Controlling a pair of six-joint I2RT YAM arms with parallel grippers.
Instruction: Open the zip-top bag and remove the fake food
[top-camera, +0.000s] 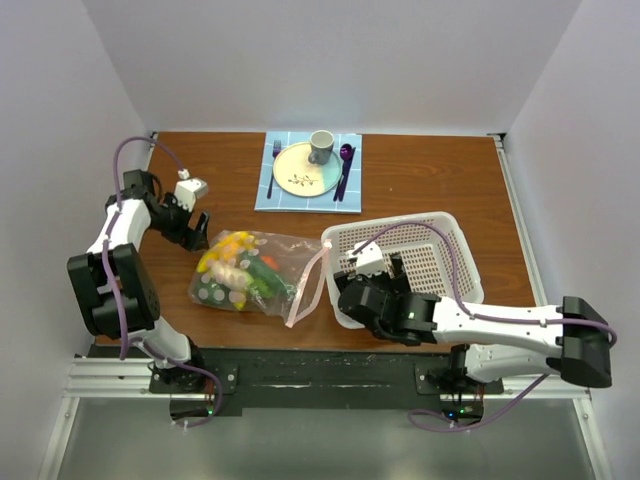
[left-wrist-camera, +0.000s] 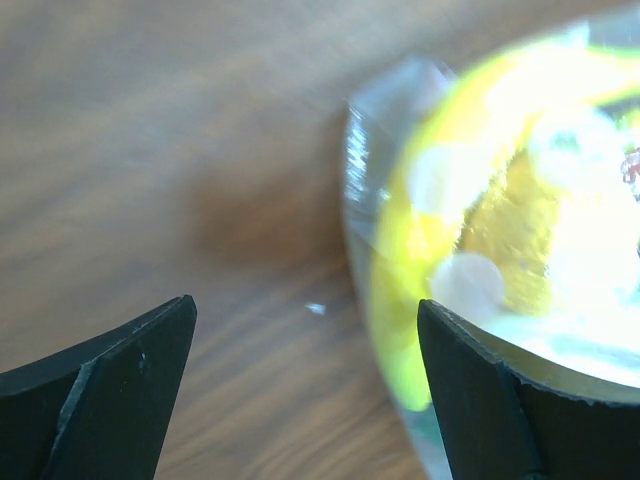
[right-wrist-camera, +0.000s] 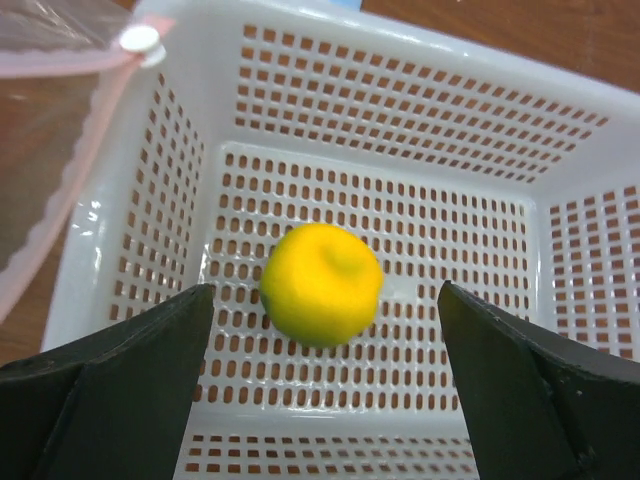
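Lemon in the basket, other pieces in the bag

Clear, crinkled plastic forms the zip-top bag, which lies on the wood-grain table between the two arms. Its pink zipper strip loops open toward the white basket. Glossy fake food in yellow, green, orange and white is bunched inside the bag.

The left gripper sits low at the bag's left end with its dark, wedge-shaped fingers spread apart. Bare table shows between them. A bulging, rounded corner of the bag, blurred and showing yellow through the film, lies just beside one finger; whether it touches I cannot tell.

The right gripper hangs over the basket, its fingers wide apart and holding nothing. Below it, a smooth, round yellow lemon with a dimple on top rests on the basket's perforated floor. The walls are pierced with rows of small rectangular slots. A limp edge of the pink strip drapes by the basket's left rim.
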